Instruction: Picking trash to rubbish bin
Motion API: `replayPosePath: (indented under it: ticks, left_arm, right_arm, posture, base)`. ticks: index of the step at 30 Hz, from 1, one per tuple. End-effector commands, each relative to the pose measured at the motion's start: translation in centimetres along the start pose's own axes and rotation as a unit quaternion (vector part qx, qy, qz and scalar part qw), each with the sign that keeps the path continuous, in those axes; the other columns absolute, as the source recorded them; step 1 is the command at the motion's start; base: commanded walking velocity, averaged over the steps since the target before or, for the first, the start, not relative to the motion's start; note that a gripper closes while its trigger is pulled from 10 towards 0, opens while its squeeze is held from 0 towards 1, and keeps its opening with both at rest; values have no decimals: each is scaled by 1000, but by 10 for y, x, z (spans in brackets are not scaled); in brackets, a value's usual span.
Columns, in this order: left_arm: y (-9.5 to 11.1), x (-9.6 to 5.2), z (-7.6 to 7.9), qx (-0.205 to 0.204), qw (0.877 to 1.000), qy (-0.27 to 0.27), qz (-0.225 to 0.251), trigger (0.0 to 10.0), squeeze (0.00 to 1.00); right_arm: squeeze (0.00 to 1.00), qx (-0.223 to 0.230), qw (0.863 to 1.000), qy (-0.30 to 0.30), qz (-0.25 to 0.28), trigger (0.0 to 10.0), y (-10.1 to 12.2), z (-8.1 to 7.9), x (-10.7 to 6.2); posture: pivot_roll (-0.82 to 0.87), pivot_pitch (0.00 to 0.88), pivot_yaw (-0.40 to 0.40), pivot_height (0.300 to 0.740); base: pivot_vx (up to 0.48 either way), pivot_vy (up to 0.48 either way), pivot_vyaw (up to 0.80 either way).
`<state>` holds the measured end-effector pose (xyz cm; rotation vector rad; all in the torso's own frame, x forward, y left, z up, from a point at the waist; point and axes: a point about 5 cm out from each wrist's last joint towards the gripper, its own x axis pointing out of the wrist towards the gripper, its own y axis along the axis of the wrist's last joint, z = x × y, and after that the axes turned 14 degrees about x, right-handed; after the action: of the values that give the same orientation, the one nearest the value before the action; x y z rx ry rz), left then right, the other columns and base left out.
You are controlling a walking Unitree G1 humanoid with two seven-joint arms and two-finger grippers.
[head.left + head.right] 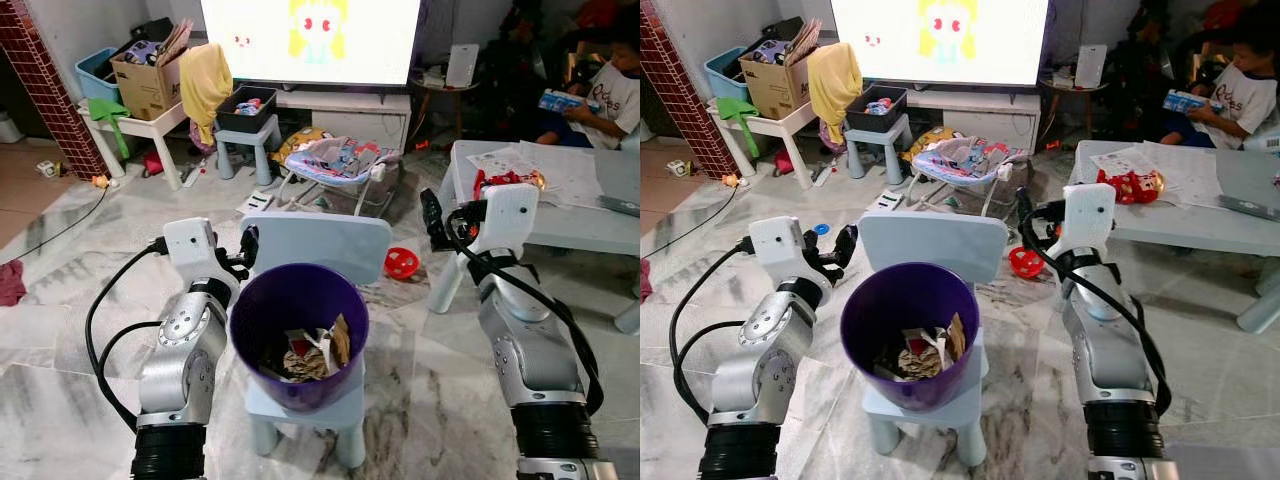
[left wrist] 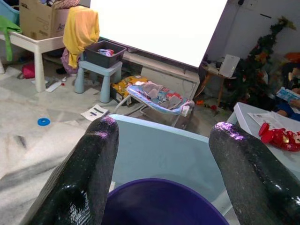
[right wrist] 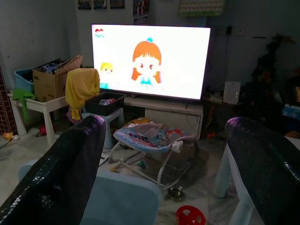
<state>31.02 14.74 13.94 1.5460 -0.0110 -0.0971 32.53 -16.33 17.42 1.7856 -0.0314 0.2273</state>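
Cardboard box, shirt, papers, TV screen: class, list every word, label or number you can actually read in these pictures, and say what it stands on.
Nothing reads with certainty.
Person's white shirt: dark letters, blurred; unreadable.
Cardboard box: small dark print near its edge; too small.
Papers on the grey table: print too small.
TV screen: cartoon figures and a small red mark in its corner; unreadable.
Book held by the person: cover blurred.
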Motion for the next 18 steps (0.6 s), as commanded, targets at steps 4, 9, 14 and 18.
replayPosePath:
  ticks: [4,9,14,18]
  left_arm:
    - [0,2,2,1,1000,0,-6,10000,0]
    - [-2,2,3,0,1000,-2,-14,10000,0]
    - [-3,3,3,2,1000,0,-14,10000,0]
    - [-3,4,3,3,1000,0,-15,10000,0]
  right_arm:
    - [875,1,1000,-1,2,10000,3,1,1]
    - [875,1,1000,-2,1,10000,3,1,1]
    - [875,-1,1000,-1,2,10000,4,1,3]
    - [878,-1,1000,-2,2,10000,4,1,3]
  posture:
    - [-10,0,11,740]
    - [-12,0,9,740]
    - [-14,0,8,740]
    - [-15,0,8,740]
  base:
    - [0,480,0]
    - [0,480,0]
    - [0,480,0]
    - [0,480,0]
